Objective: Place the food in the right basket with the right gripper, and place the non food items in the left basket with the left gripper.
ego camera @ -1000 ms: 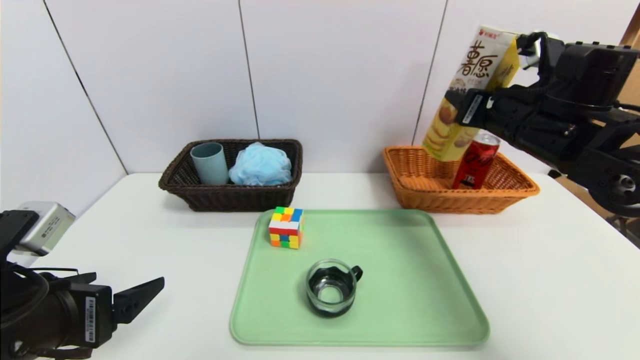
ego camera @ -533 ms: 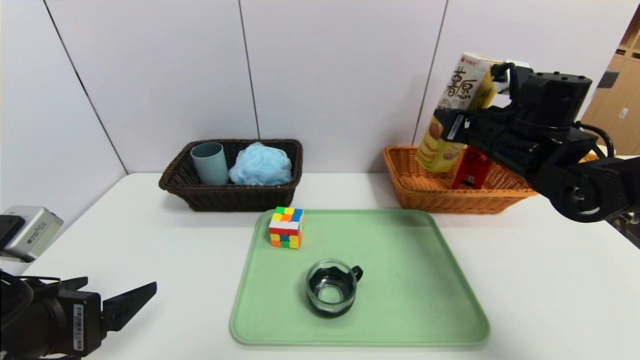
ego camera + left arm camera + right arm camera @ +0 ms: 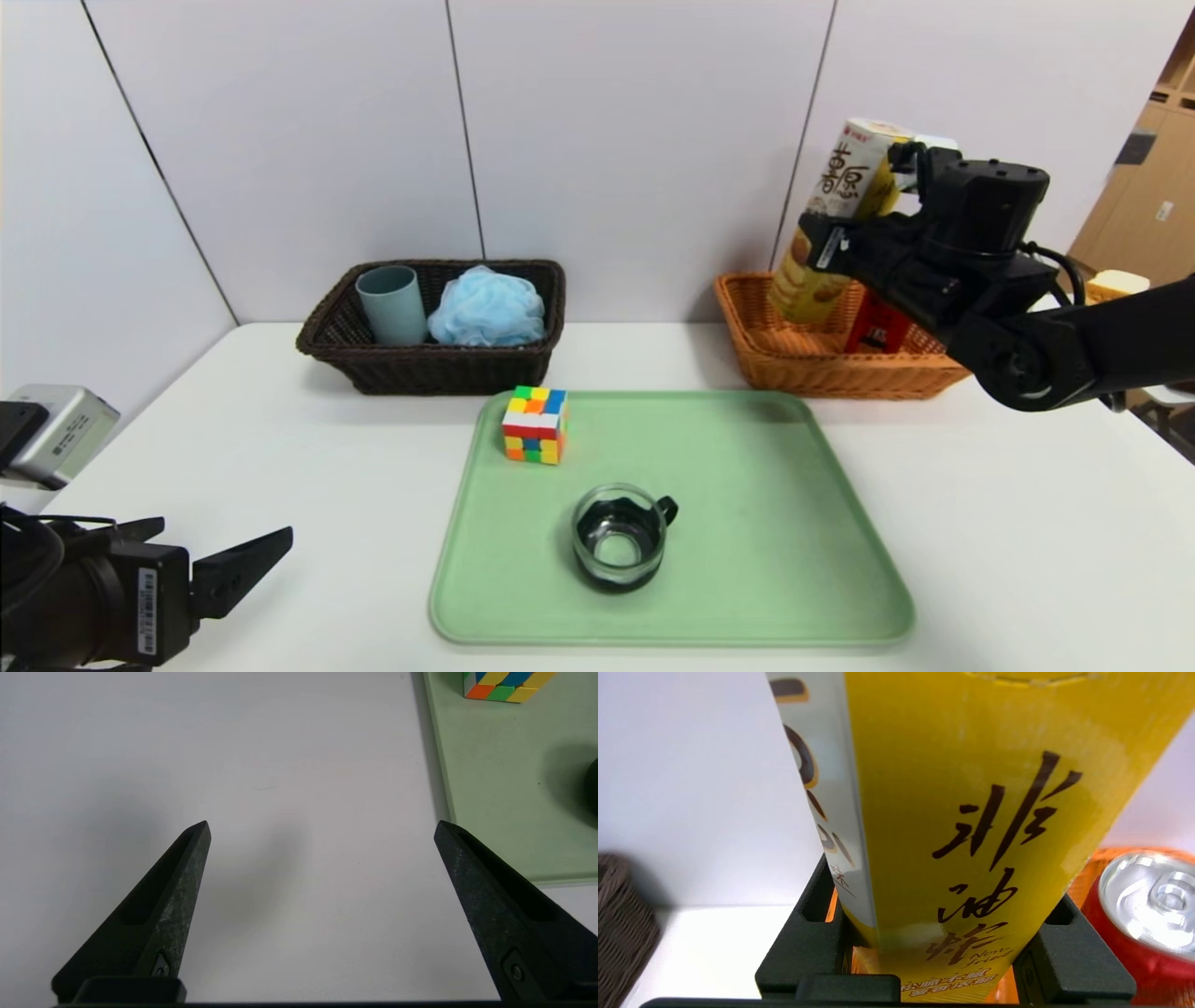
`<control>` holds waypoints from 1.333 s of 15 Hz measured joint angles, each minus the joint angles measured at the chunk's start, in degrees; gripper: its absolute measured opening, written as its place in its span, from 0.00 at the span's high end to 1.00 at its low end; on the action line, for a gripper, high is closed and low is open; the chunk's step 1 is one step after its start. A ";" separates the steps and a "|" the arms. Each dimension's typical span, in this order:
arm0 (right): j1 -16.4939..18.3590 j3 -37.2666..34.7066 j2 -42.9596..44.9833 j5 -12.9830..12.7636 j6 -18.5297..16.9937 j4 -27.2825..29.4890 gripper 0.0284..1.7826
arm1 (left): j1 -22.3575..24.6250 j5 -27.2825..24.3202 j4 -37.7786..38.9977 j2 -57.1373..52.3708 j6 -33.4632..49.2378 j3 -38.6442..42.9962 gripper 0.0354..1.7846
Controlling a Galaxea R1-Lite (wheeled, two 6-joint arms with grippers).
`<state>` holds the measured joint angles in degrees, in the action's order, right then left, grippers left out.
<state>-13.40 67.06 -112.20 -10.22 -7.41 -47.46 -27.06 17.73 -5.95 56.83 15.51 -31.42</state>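
Two grippers: right gripper point(image 3: 834, 250) clamps tilted snack carton point(image 3: 827, 224) above the orange basket point(image 3: 775, 359), w/ red can point(image 3: 878, 329) inside. Left gripper point(image 3: 322, 830) spread wide, far from basket. Cube point(image 3: 534, 425) and mug point(image 3: 620, 537) sit on tray point(image 3: 747, 560), nearer than the basket.

Glossy, probably cardboard snack carton point(image 3: 971, 812)

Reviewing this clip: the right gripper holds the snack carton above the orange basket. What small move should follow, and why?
Probably lower a little further, then let go. The right gripper is clamped on the snack carton, whose base hangs tilted over the orange basket beside the red can. The left gripper waits open near the tray.
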 joint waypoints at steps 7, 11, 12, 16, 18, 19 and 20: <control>0.34 3.86 -7.69 -3.21 1.55 -4.11 0.52 | 0.00 -0.10 0.09 0.79 0.09 0.11 0.06; 0.72 5.01 -10.92 -3.56 2.54 -6.49 0.52 | 0.00 -0.01 0.20 1.54 0.09 -0.02 0.06; 0.76 5.02 -11.45 -3.69 2.86 -6.51 0.52 | 0.00 0.00 0.22 1.68 0.12 -0.02 0.06; 0.78 5.34 -12.30 -3.69 2.93 -6.60 0.32 | 0.00 -0.01 0.33 2.15 0.11 -0.06 0.06; 0.78 5.60 -12.03 -3.61 2.97 -6.58 0.26 | 0.00 0.00 0.30 2.26 0.11 -0.06 0.06; 0.78 5.90 -11.78 -3.47 2.97 -6.60 0.23 | 0.00 -0.01 0.30 2.27 0.12 -0.06 0.06; 0.73 6.23 -11.25 -3.23 2.99 -6.56 0.21 | 0.00 -0.04 0.30 2.29 0.12 -0.06 0.06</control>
<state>-12.67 73.29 -123.45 -13.45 -4.43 -54.02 -27.06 17.69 -5.64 59.12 15.63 -31.48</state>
